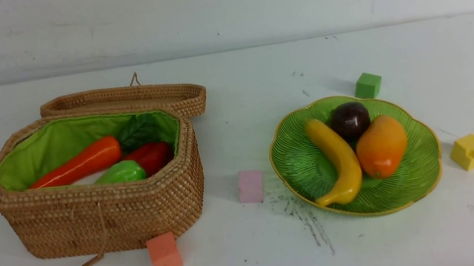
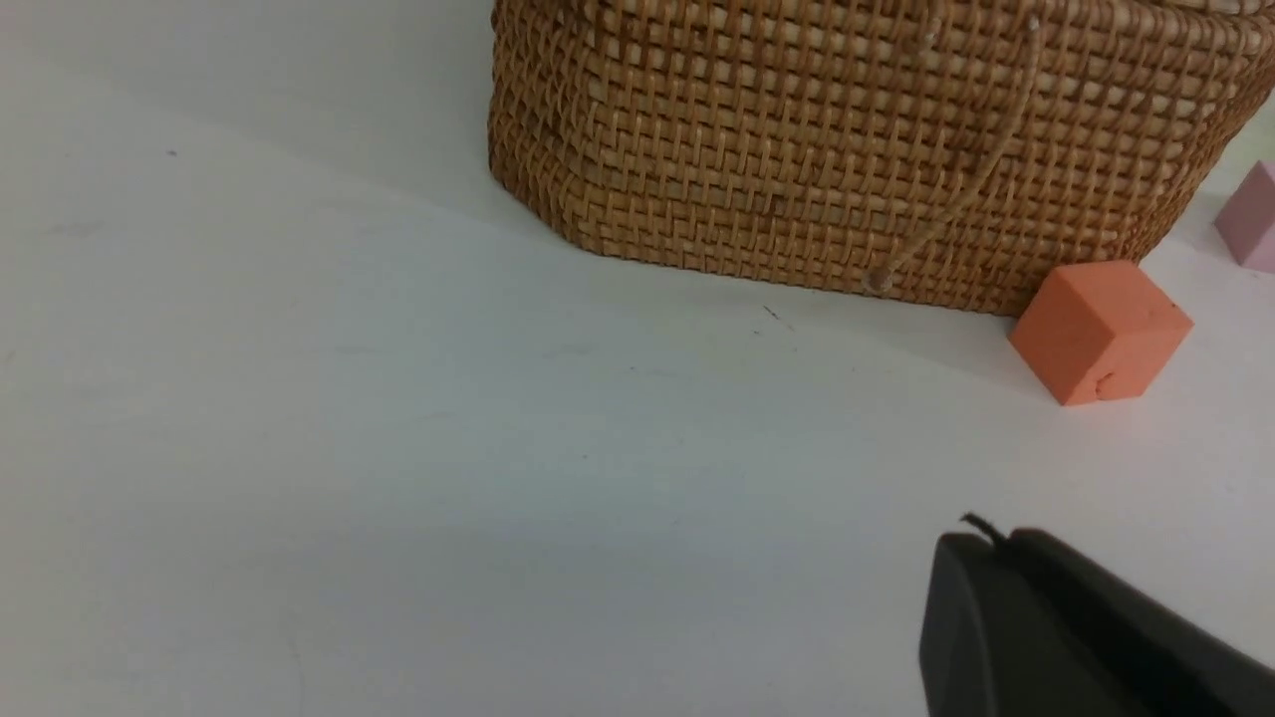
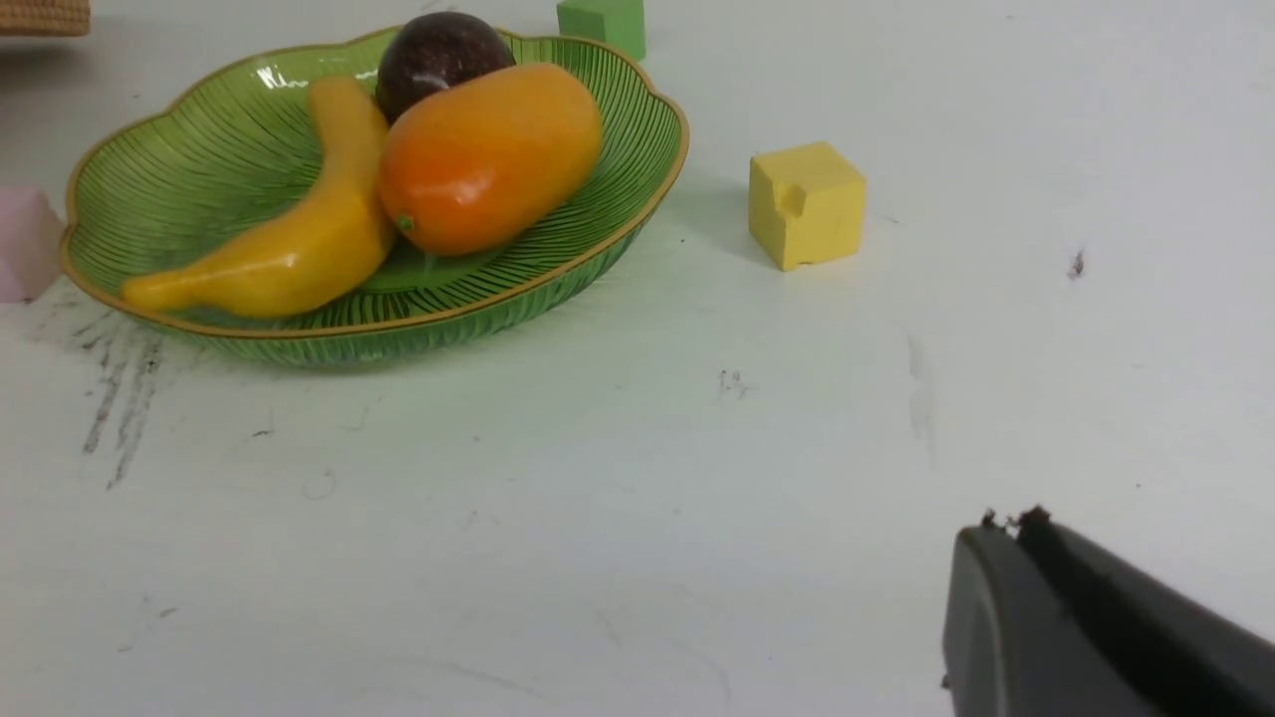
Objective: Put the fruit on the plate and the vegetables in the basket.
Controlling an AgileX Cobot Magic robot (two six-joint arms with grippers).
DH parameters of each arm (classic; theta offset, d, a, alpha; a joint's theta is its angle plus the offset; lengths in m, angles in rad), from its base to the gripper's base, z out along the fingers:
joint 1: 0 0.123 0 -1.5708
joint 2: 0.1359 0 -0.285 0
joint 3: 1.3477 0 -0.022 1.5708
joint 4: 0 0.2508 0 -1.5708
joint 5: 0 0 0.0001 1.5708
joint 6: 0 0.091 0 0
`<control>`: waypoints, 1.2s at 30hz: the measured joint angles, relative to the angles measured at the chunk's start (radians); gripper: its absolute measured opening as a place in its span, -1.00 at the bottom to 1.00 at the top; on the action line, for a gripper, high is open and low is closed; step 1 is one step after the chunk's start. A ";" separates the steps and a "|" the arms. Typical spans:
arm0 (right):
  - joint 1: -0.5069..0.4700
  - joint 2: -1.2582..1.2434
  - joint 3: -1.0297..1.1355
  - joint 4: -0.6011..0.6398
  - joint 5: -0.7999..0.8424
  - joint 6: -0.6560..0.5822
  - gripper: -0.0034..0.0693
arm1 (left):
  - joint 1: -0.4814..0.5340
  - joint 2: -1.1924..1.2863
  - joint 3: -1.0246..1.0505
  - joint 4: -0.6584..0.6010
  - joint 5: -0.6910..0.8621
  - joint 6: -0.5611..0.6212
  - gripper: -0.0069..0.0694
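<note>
The green plate (image 1: 421, 169) holds the yellow banana (image 1: 337, 160), the orange-yellow mango (image 1: 381, 145) and the dark purple mangosteen (image 1: 350, 120). The plate also shows in the right wrist view (image 3: 199, 169). The open wicker basket (image 1: 106, 212) holds the orange carrot (image 1: 78, 165), the red bell pepper (image 1: 152, 158) and the light green gourd (image 1: 122, 172); a sliver of white radish (image 1: 88, 179) shows between them. The basket's side (image 2: 797, 149) shows at the top of the left wrist view. Neither arm shows in the front view. My left gripper (image 2: 991, 538) and right gripper (image 3: 1006, 523) are shut and empty above bare table.
Foam cubes lie on the white table: orange (image 1: 164, 253) by the basket's front, pink (image 1: 250, 186) between basket and plate, green (image 1: 367, 85) behind the plate, yellow (image 1: 469, 152) to its right. The basket lid (image 1: 125, 98) lies open behind the basket.
</note>
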 joint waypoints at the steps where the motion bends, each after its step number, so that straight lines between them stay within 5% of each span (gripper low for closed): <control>1: 0.000 0.000 0.000 0.000 0.000 0.000 -0.84 | 0.000 0.000 0.000 0.000 -0.001 0.000 -0.85; 36: 0.000 0.000 0.000 0.000 0.000 -0.003 -0.71 | 0.000 0.000 0.000 0.001 -0.002 -0.002 -0.85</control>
